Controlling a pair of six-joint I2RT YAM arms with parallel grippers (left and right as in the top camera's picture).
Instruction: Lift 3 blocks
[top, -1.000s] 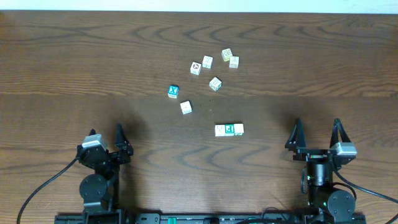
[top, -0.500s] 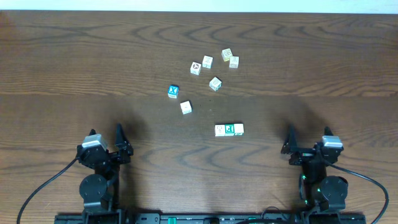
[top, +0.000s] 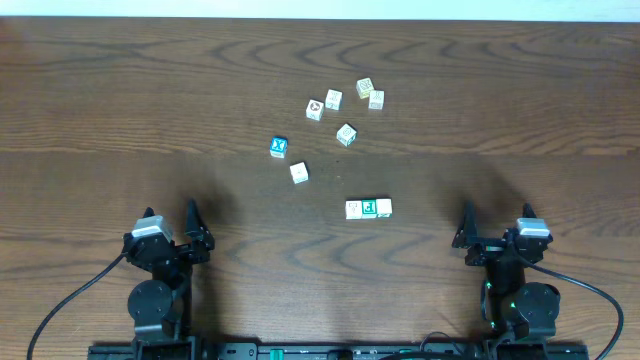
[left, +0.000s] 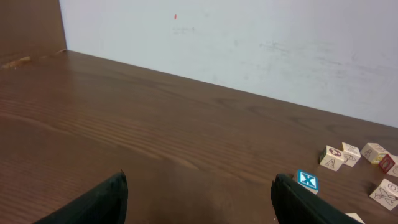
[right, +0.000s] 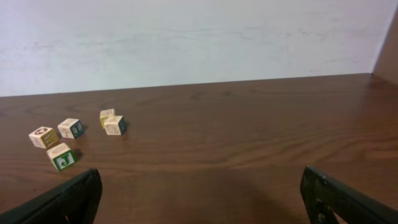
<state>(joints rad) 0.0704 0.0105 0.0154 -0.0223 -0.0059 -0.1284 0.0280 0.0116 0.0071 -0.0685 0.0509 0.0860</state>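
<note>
The three blocks (top: 369, 207) sit in a touching row right of centre, the green-faced one in the middle, their marks too small to read. The left gripper (top: 170, 222) and right gripper (top: 496, 225), at the near edge, gape wide and empty, each cropped by its wrist view's lower edge.

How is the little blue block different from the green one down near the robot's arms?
The small blue-faced wooden cube carries a white letter; the small green-faced wooden cube carries a white mark. The blue one stands alone; the green one sits in a row between two cream wooden cubes. The blue one lies farther from the robot arms. Both look similar-sized and rest on the dark wooden table.
</note>
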